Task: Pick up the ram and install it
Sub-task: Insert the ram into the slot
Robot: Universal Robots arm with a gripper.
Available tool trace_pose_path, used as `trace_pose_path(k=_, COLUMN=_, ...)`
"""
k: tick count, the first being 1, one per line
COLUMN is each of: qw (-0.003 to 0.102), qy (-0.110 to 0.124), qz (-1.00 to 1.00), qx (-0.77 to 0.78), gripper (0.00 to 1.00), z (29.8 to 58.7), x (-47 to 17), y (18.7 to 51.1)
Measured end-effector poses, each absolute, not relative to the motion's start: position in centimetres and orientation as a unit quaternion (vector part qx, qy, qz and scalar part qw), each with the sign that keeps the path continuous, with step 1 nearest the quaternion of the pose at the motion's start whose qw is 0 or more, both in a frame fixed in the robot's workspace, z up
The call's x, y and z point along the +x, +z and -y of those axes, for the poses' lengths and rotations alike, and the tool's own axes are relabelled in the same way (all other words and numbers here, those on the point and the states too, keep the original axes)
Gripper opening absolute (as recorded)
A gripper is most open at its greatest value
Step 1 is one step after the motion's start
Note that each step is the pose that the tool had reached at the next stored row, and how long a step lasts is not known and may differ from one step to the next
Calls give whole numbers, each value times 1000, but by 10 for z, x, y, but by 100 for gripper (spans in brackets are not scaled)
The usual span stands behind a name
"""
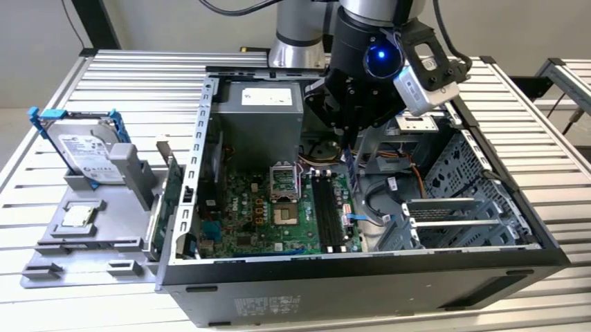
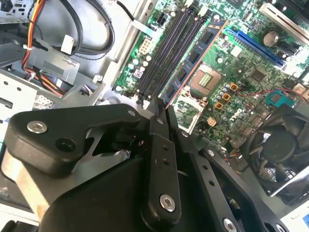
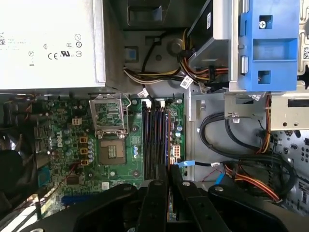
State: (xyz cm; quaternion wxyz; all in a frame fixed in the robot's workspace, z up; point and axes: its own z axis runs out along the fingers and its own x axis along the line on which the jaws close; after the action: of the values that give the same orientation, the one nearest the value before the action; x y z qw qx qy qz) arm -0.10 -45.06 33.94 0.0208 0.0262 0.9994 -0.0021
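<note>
Open PC case (image 1: 517,207) on a slatted table (image 1: 138,69); motherboard (image 1: 268,214) on its floor. Gripper (image 2: 161,113) inside the case over the memory slots (image 3: 154,140), fingers (image 2: 158,145) pressed close together on the edge of the ram (image 2: 195,60), a dark stick with a thin reddish edge running along the slots beside the CPU socket (image 3: 111,152). Hard drive (image 1: 88,149) in a stand on the exterior view's left, outside the case.
</note>
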Motion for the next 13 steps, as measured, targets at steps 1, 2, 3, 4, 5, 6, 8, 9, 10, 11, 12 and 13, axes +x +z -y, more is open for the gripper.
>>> trace_pose_path(k=1, qw=21, qy=-2, qz=-999, qx=26, gripper=0, z=451, x=-1, y=339)
trace_pose_path(k=2, qw=21, qy=-2, qz=-999, qx=26, gripper=0, z=451, x=-1, y=339)
trace_pose_path(k=3, qw=21, qy=-2, qz=-999, qx=26, gripper=0, z=451, x=-1, y=339)
trace_pose_path(k=4, qw=21, qy=-2, qz=-999, qx=26, gripper=0, z=451, x=-1, y=339)
trace_pose_path(k=5, qw=21, qy=-2, qz=-999, qx=26, gripper=0, z=451, x=-1, y=339)
trace_pose_path(k=6, qw=21, qy=-2, qz=-999, qx=26, gripper=0, z=451, x=-1, y=339)
trace_pose_path(k=8, qw=21, qy=-2, qz=-999, qx=26, gripper=0, z=451, x=-1, y=337)
trace_pose_path(k=9, qw=21, qy=-2, qz=-999, qx=26, gripper=0, z=451, x=-1, y=335)
trace_pose_path(k=10, qw=21, qy=-2, qz=-999, qx=26, gripper=0, z=451, x=-1, y=333)
trace_pose_path(k=11, qw=21, qy=-2, qz=-999, qx=26, gripper=0, z=451, x=-1, y=331)
trace_pose_path(k=12, qw=21, qy=-2, qz=-999, qx=26, gripper=0, z=451, x=-1, y=330)
trace_pose_path(k=13, qw=21, qy=-2, qz=-999, qx=26, gripper=0, z=451, x=-1, y=328)
